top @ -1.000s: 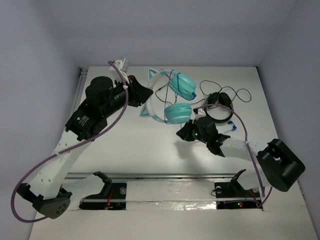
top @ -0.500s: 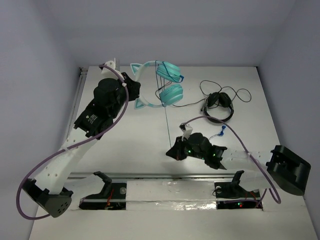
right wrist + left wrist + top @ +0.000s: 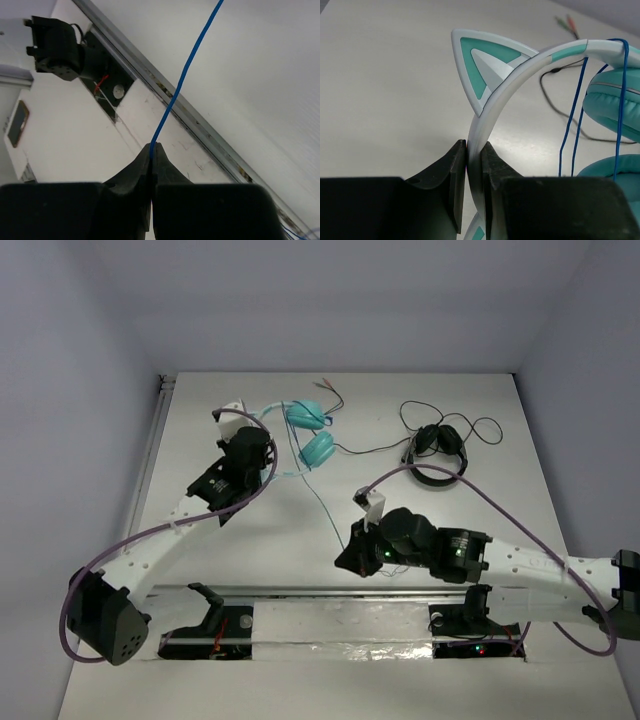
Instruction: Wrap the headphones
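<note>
A: Where were the headphones (image 3: 305, 435)?
B: Well left of the black headphones (image 3: 438, 452), headband (image 3: 492, 107) clamped in left gripper (image 3: 474, 148).
A: Cable (image 3: 184, 75)?
B: Taut, running nearward to right gripper (image 3: 151, 148), which pinched it.

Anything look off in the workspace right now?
The black headphones' cable sprawls leftward, close beside the teal headphones; it might get caught up with the blue cable being wrapped. Nothing else stands out.

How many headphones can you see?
2. The teal cat-ear headphones are held by the headband in the left gripper; the black headphones lie on the table at the far right.
</note>
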Controlling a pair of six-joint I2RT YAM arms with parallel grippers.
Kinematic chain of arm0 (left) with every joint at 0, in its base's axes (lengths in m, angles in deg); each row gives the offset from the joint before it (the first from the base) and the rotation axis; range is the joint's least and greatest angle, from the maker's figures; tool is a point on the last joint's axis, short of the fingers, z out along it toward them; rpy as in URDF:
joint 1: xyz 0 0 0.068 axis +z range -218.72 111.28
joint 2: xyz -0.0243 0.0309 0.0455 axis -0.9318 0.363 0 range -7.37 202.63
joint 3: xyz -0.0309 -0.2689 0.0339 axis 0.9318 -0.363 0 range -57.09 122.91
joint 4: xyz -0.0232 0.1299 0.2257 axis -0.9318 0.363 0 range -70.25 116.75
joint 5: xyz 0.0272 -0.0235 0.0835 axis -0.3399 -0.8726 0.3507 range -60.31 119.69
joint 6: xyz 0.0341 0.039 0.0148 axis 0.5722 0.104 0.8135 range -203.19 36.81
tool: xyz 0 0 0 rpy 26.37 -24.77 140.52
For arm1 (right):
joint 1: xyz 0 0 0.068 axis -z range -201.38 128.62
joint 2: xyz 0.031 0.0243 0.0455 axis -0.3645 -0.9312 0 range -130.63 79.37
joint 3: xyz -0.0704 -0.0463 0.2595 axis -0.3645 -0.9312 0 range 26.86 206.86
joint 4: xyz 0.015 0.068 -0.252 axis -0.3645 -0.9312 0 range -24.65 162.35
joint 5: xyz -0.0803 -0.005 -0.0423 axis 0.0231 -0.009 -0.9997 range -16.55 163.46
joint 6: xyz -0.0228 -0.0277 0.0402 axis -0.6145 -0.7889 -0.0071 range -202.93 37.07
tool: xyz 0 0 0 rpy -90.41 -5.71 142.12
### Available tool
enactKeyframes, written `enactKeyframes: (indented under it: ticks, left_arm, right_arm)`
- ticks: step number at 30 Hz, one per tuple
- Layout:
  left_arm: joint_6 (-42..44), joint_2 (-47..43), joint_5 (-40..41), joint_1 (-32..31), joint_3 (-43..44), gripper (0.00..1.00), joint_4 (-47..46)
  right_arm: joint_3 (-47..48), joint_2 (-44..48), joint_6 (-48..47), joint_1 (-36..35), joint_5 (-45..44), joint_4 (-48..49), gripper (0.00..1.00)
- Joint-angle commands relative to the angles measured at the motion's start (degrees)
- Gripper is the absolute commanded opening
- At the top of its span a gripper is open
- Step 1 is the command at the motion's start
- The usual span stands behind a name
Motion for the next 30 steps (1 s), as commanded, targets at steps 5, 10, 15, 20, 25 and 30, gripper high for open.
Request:
enactKeyframes:
  ticks: [5,10,15,20,25,30]
  left_arm:
    - [-3.2,-1.9,5.7,-6.6,-5.4,0.0,-2.4]
    - [-4.3,0.5,3.8,-14.8,-8.3,0.0,6.2]
    - [-5.9,2.0,0.1,-21.6,-7.4,0.0,14.4]
    - [-1.5,1.8,-8.0,-24.6,-3.7,0.0,19.4]
    - [7.8,-0.1,-18.1,-25.4,-0.5,0.0,19.5]
    - [12.7,-5.1,-26.7,-25.4,0.0,0.0,17.9]
  right_arm:
    - [14.3,-1.5,-9.5,-0.2,-10.1,-17.7,0.0]
    - [19.2,-4.4,-14.1,-0.2,-14.3,-19.5,0.0]
    - [24.4,-7.7,-17.0,-0.2,-20.6,-23.8,0.0]
    - [26.4,-7.6,-20.4,1.1,-22.4,-24.6,0.0]
    - [27.8,-9.0,-23.4,2.1,-25.5,-27.1,0.0]
    - [26.0,-8.6,-23.4,4.2,-34.2,-28.4,0.0]
